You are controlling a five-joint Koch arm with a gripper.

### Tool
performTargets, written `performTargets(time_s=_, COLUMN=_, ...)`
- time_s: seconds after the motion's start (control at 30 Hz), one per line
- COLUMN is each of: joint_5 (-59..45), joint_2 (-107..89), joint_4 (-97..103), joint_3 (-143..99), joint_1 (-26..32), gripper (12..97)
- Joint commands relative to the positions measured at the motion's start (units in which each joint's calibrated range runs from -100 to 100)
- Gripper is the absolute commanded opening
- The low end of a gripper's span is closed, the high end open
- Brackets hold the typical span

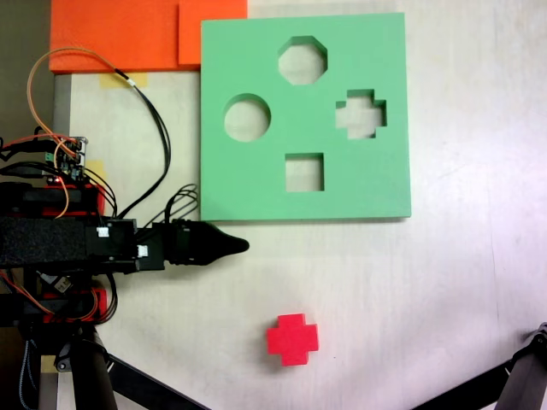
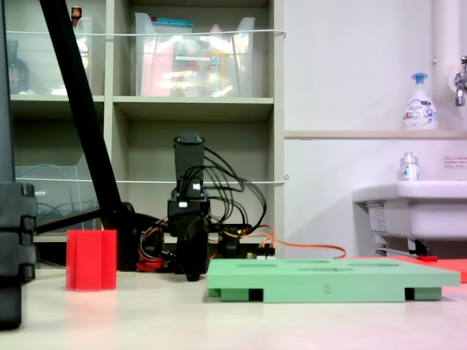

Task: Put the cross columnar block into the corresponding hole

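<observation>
Top-down fixed view: the red cross columnar block (image 1: 291, 339) stands free on the white bench (image 1: 444, 290), near the lower middle of the picture, well apart from everything else. The green foam board (image 1: 256, 184) lies flat above it in that view, with four cutouts. The plus-shaped corresponding hole (image 1: 361, 114) is at the board's right side, the octagonal hole (image 1: 302, 60) at top, the round hole (image 1: 247, 117) at left, the square hole (image 1: 304, 172) at bottom. All four are unfilled.

The arm lies along the left edge, and its black gripper (image 1: 238, 246) points right, just below the board's lower left corner, up and left of the block. It holds nothing. The jaws overlap in both fixed views, so I cannot tell whether they are apart or together.

Low side fixed view: block (image 2: 91, 259) upright at left, gripper (image 2: 193, 273) hanging low over the bench between block and board (image 2: 328, 281). An orange foam sheet (image 1: 120, 34) sits at the top left corner.
</observation>
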Motion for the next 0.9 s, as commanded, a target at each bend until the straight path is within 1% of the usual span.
performTargets(time_s=0.0, joint_5=-0.29, joint_2=-0.41, joint_4=-6.01, joint_3=-0.49, joint_1=0.59, gripper=48.6)
performTargets(time_s=0.13, joint_5=-0.34, joint_2=-0.41, joint_4=-6.01, joint_3=-0.49, joint_1=0.59, gripper=48.6)
performTargets(time_s=0.2, joint_5=1.71, joint_2=-0.41, joint_4=-6.11, joint_3=-0.49, joint_1=0.15, gripper=49.1)
performTargets(time_s=0.27, joint_5=8.45, joint_2=-0.41, joint_4=-5.72, joint_3=-0.49, joint_1=-1.27, gripper=49.7)
performTargets(time_s=0.33, joint_5=15.29, joint_2=-0.41, joint_4=-4.37, joint_3=-0.49, joint_1=-3.86, gripper=49.4)
performTargets(time_s=0.5, joint_5=25.79, joint_2=-0.41, joint_4=-3.31, joint_3=-0.49, joint_1=-9.67, gripper=46.5)
performTargets(time_s=0.57, joint_5=28.42, joint_2=-0.41, joint_4=-9.09, joint_3=1.4, joint_1=-11.67, gripper=46.4)
performTargets(time_s=0.67, joint_5=31.06, joint_2=-0.41, joint_4=-26.04, joint_3=10.98, joint_1=-13.53, gripper=45.6)
performTargets(time_s=0.77, joint_5=32.53, joint_2=-0.41, joint_4=-39.9, joint_3=18.85, joint_1=-13.77, gripper=45.4)
performTargets(time_s=0.87, joint_5=33.02, joint_2=-0.41, joint_4=-48.76, joint_3=24.73, joint_1=-13.58, gripper=45.2)
